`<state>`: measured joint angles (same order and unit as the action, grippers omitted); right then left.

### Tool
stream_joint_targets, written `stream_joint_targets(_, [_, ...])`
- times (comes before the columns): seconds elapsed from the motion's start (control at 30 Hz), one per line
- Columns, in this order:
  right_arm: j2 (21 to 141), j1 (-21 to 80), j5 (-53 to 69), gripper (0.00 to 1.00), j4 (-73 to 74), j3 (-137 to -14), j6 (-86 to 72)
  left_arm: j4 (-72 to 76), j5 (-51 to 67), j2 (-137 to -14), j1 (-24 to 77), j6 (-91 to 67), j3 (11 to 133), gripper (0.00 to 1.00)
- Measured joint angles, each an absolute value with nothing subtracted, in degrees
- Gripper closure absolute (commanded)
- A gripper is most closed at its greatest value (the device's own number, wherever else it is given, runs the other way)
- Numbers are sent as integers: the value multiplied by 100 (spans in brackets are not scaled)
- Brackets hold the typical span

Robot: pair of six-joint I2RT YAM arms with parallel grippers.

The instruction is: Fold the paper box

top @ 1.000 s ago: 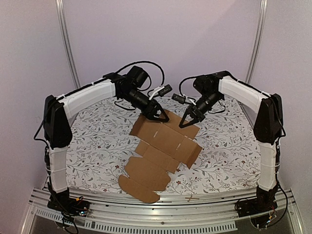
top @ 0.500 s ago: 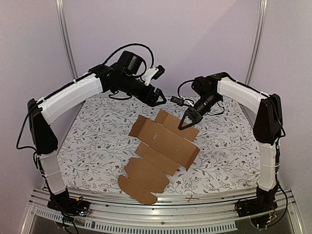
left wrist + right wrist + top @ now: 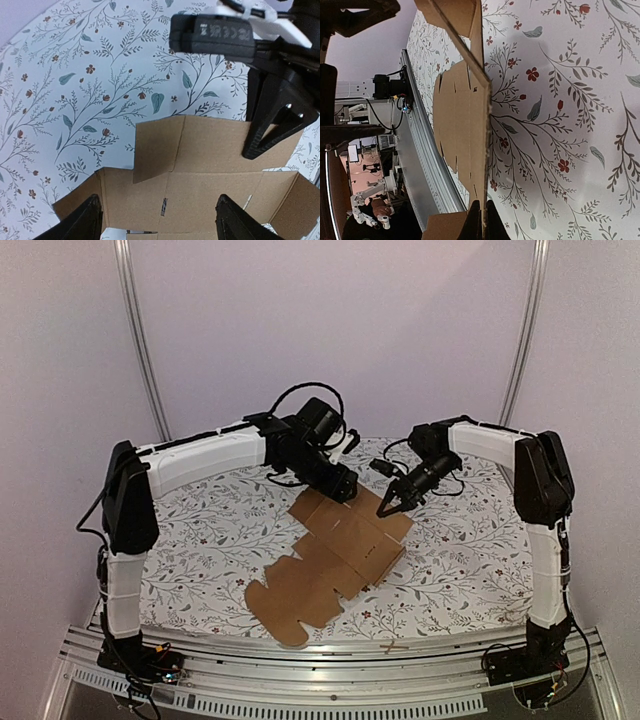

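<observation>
Right jaws pinching paper box [image 3: 338,542]; floral tablecloth [image 3: 205,530], lilac walls [image 3: 400,330].

Cropped and hidden parts.
The paper box [image 3: 210,150] is cropped by the left wrist view's lower edge; overhead, its far corner is hidden by the left gripper [image 3: 347,494].

Plain brown paper box [image 3: 345,540] on white, floral-sprigged tablecloth [image 3: 200,530].

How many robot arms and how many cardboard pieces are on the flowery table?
Robot arms: 2 (left arm, right arm)
Cardboard pieces: 1 (paper box)
Total: 3
</observation>
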<state>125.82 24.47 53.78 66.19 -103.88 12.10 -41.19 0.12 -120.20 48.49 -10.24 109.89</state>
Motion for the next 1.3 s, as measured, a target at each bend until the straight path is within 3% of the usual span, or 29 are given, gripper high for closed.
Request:
stream_joint_targets(0.2, [12578,2340,5662,100,6508,-10130,1337,-4147,-47,-12352,4847,-1125,11203,21])
stream_joint_targets(0.33, [12564,2375,5793,100,6501,-10038,1470,-4112,-3,-12392,4816,-1151,11349,26])
stream_joint_targets(0.6, [12484,2377,5931,99,6484,-10005,1597,-4093,447,-12569,4733,-1229,11441,45])
stream_joint_targets(0.83, [12481,2377,5970,99,6488,-10003,1651,-4121,718,-12678,4685,-1273,11441,74])
stream_joint_targets(1.03, [12481,2377,5968,89,6473,-10003,1627,-3942,773,-12676,4665,-1343,11345,93])
stream_joint_targets(1.2, [12451,2366,5802,71,6449,-9998,1496,-3752,749,-12634,4670,-1295,11032,99])
stream_joint_targets(1.3, [12346,2331,5544,67,6442,-9955,1313,-3494,569,-12442,4678,-1302,10615,100])
